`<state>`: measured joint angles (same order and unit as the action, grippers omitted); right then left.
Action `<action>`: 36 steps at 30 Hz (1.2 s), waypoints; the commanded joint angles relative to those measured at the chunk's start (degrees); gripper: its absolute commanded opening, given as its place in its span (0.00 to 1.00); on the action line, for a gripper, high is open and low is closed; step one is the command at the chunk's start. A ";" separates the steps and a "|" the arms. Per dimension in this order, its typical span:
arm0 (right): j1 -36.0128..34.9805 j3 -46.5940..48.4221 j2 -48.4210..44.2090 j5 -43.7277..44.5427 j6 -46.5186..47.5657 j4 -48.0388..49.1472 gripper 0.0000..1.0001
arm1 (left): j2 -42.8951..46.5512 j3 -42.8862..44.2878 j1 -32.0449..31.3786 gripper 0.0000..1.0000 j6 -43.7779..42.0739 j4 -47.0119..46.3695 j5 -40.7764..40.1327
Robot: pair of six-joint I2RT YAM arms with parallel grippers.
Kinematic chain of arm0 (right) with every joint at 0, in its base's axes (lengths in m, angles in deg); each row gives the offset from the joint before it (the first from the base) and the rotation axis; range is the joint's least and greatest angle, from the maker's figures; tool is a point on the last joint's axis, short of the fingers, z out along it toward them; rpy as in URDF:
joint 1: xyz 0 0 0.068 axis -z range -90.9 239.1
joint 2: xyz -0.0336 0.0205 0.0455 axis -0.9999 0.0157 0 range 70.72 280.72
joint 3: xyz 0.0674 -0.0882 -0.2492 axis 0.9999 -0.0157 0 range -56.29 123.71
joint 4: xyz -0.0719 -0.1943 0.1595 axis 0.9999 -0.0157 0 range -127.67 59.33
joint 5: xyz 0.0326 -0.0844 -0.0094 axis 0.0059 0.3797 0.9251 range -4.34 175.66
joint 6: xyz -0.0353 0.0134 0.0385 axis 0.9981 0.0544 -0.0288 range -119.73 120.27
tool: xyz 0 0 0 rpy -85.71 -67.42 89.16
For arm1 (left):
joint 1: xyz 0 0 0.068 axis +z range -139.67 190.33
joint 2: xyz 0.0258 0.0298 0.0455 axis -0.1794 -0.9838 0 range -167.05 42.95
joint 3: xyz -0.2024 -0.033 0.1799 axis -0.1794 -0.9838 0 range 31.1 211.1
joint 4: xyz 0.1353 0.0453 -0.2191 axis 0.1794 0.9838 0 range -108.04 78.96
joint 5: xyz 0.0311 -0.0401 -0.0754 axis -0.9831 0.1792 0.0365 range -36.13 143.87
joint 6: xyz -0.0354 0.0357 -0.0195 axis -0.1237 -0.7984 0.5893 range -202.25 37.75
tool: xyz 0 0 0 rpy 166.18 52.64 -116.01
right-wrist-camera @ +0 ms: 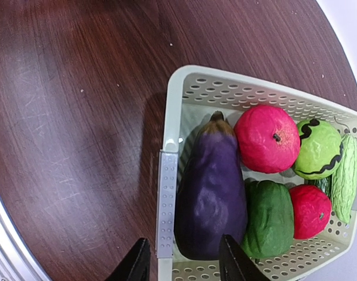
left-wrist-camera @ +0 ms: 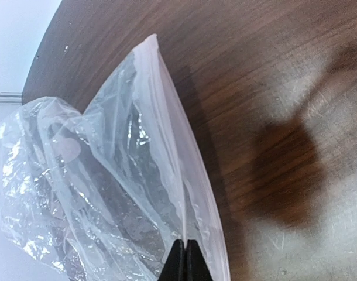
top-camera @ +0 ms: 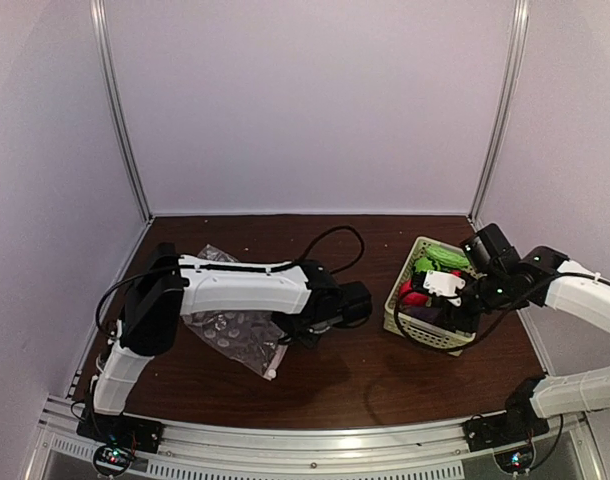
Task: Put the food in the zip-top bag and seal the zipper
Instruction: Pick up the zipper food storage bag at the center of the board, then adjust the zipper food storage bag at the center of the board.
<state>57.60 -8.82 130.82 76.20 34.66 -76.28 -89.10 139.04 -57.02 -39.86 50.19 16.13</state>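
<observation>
Over on the left, the left gripper (left-wrist-camera: 183,264) pinches the zip-top bag (left-wrist-camera: 102,193) at its unsealed zipper (left-wrist-camera: 167,123). The right gripper (right-wrist-camera: 181,263) hangs partly open above the eggplant (right-wrist-camera: 210,193). All the food (right-wrist-camera: 266,137) sits in the basket (right-wrist-camera: 167,199), nothing bagged.

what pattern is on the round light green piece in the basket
A wavy black line on the lime green piece, clearest in the right wrist view.

Pale green basket (right-wrist-camera: 256,97) (perforated), dark wooden table (right-wrist-camera: 79,117)

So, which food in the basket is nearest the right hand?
The dark purple eggplant: it lies by the basket wall just ahead of the open right hand; the red and green pieces sit beyond it.
</observation>
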 commanded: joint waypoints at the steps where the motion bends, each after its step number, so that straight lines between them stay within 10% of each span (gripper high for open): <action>1: -0.22 3.55 1.18 -4.24 -2.40 2.02 0.41 | 9.92 -2.35 -0.32 0.00 -0.36 -0.80 -0.31; 19: -2.29 29.68 28.79 -35.26 -39.43 23.35 0.56 | 27.83 -11.51 -0.32 0.00 0.04 -32.17 4.38; 29: -3.97 31.55 33.81 -36.01 -52.76 30.35 0.67 | 29.25 -15.27 -0.32 0.00 3.41 -42.00 6.41; 36: -4.45 29.89 33.71 -28.04 -55.04 29.16 0.50 | 30.90 -17.28 -0.32 0.00 5.53 -43.52 4.33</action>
<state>53.71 21.36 164.39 43.00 -17.93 -47.34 -60.71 123.08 -57.02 -36.45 10.21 21.73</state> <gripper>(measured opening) 0.522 0.017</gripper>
